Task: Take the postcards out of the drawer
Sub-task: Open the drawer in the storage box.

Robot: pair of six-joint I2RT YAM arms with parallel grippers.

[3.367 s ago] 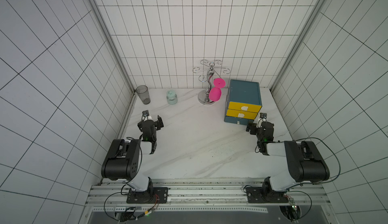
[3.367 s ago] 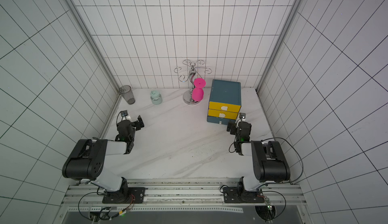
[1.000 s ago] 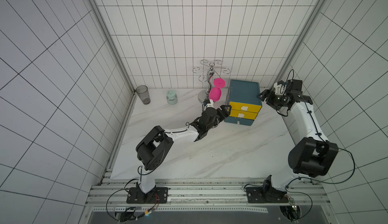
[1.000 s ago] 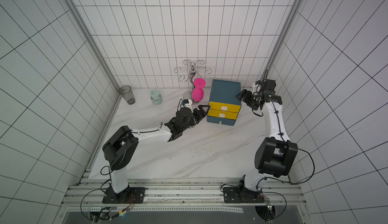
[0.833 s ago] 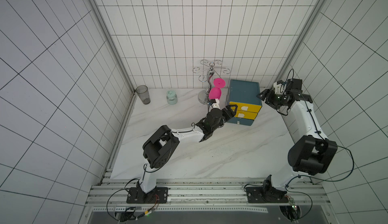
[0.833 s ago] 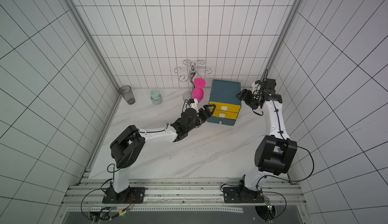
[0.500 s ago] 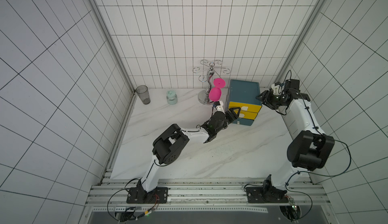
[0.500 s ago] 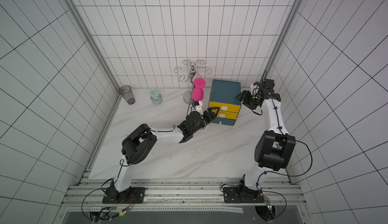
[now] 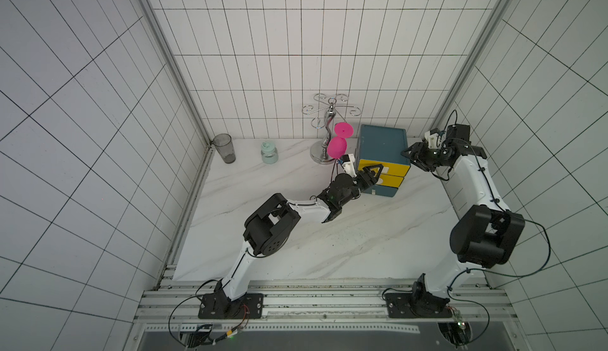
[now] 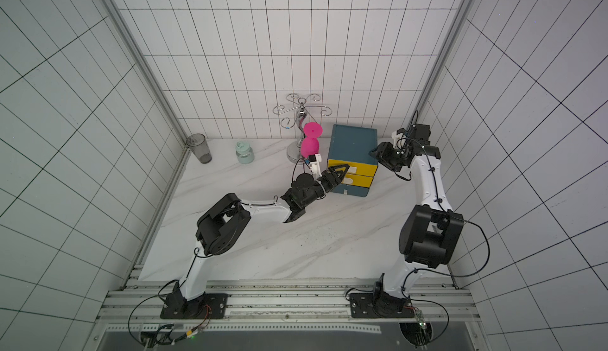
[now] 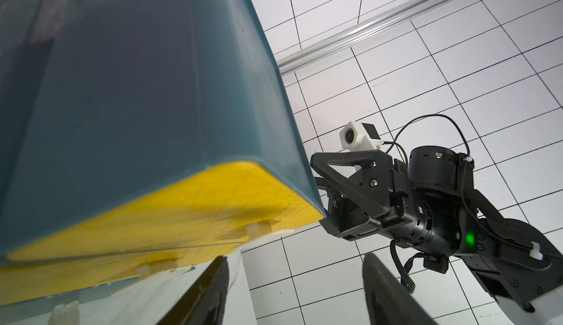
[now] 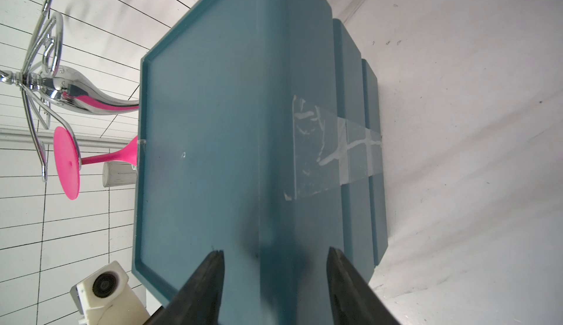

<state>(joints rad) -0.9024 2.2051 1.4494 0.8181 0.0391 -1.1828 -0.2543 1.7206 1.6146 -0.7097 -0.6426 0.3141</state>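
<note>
My left gripper (image 9: pixel 378 174) gapes empty at the cabinet's (image 9: pixel 381 142) shut top drawer (image 9: pixel 396 168). My right gripper (image 9: pixel 408 154) straddles its edge, grip unclear. Next, I hook the handle (image 11: pixel 258 228).

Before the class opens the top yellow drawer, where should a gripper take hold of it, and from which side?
Pinch the white tab on the top yellow drawer, approaching from the front: its face sits flush in the blue cabinet, so only that tab protrudes.

A robotics lab test cell is shown in both top views: a marble-patterned tabletop (image 9: pixel 362 244) is enclosed by gridded white wall panels (image 9: pixel 263 36), and arm bases (image 9: pixel 230 305) are bolted to an aluminium rail (image 9: pixel 322 301) along the frame's lower edge.
</note>
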